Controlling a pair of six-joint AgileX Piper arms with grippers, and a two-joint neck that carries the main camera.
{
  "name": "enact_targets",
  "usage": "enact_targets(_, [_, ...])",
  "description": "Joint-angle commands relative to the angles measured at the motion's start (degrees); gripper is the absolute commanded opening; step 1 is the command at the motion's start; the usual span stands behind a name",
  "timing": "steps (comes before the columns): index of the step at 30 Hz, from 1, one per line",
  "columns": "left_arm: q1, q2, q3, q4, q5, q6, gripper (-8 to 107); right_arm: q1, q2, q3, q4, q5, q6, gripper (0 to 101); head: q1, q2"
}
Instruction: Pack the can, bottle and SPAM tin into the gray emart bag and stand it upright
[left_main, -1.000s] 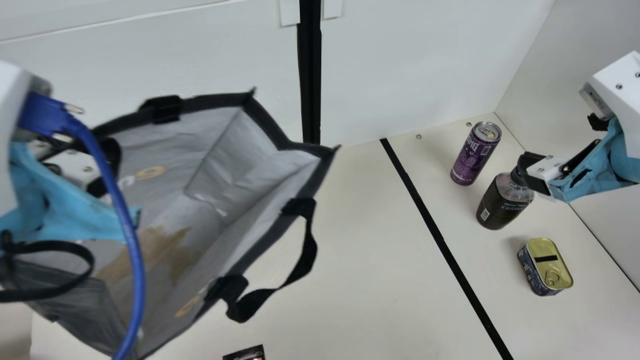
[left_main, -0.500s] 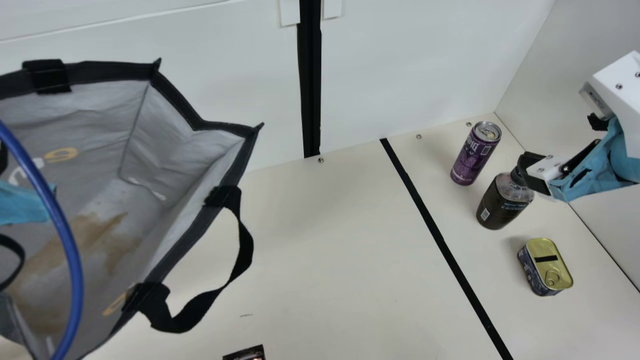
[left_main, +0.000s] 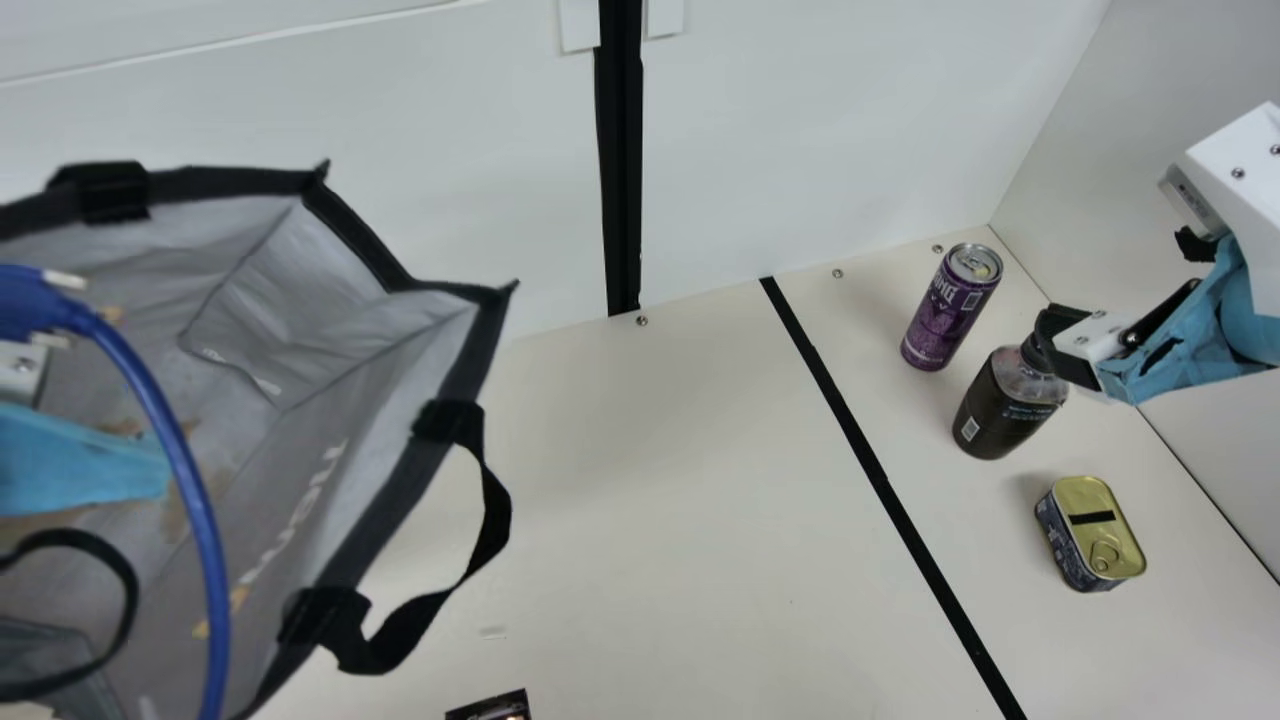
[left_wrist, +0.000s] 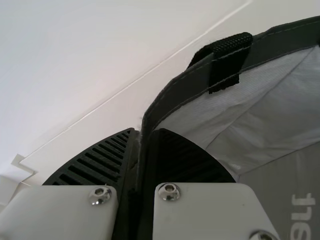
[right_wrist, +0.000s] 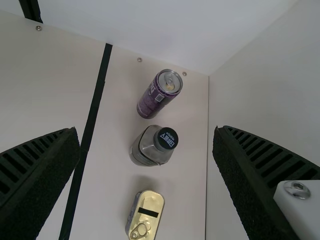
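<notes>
Cream counter (left_main: 640, 520) carries the 3 items to pack, all near its R edge. Gray bag (left_main: 357, 235) is on the L side, tilted, mouth facing the cam; main view cuts off part of it, so can't tell if its base touches the counter. Black tape strip (left_main: 862, 430) runs from the far edge toward the near edge, btwn bag & items. Black strap handle (left_main: 495, 520) loops off the bag's rim, toward mid-counter.

L end effector (left_main: 20, 370) is at the bag; per L wrist view it's clenched on the bag's dark rim, w/ the rim btwn the ribbed fingers (left_wrist: 102, 160). R end effector (left_main: 1120, 290) is up near the counter's R edge, above the bottle, released, fingers spread wide. Blue cable (left_main: 190, 480) curves across the bag's mouth.

Dark bottle (left_main: 1005, 405) stands upright near the R edge, btwn can & tin. Purple can (left_main: 945, 310), also upright, is nearest the far R corner. SPAM tin (left_main: 1090, 535) lies flat, gold pull-ring lid up, nearer the near edge than the bottle. All 3 are outside the bag, apart from each other.
</notes>
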Motion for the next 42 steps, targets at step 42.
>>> enact_targets(42, [-4.67, -1.08, 24.82, -11.16, -2.04, -16.5, -8, 0.0, 0.0, 0.0, 0.0, 0.0, 0.0, 95, -1.3, -0.05])
